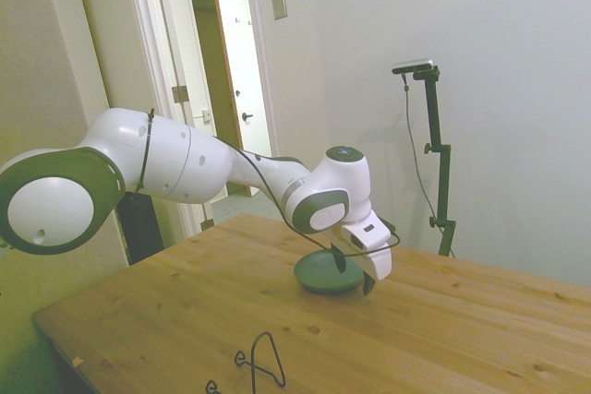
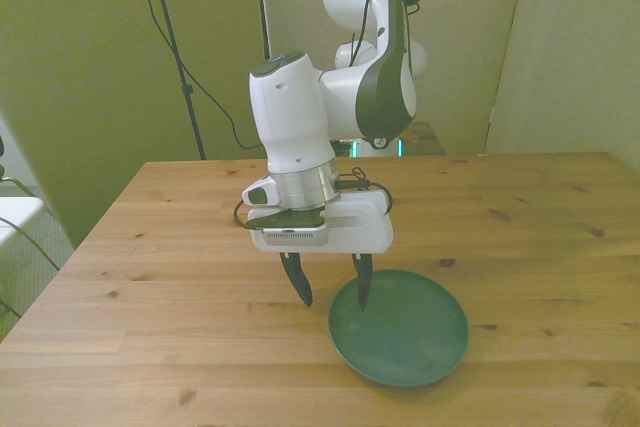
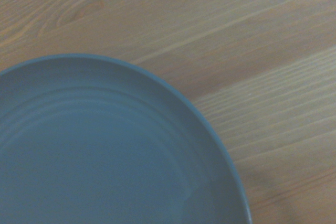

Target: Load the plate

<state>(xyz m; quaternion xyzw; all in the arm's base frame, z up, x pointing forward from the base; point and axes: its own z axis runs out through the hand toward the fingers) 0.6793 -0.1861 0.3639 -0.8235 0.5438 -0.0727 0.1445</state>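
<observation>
With the plate (image 2: 400,332) flat on the tabletop (image 2: 520,217) and the released end effector (image 2: 333,287) straddling its rim, the grasp seems at hand: next, close on the rim and lift toward the wire stand (image 1: 262,363).

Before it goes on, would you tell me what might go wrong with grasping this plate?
The open hand straddles the plate's rim at the front view's left, one finger over the dish, one outside. The plate lies flat on the table, so closing may only push it. Descending further, the outer finger could hit the wood. The wire stand is far off, so a weak edge grip might slip in transit.
</observation>
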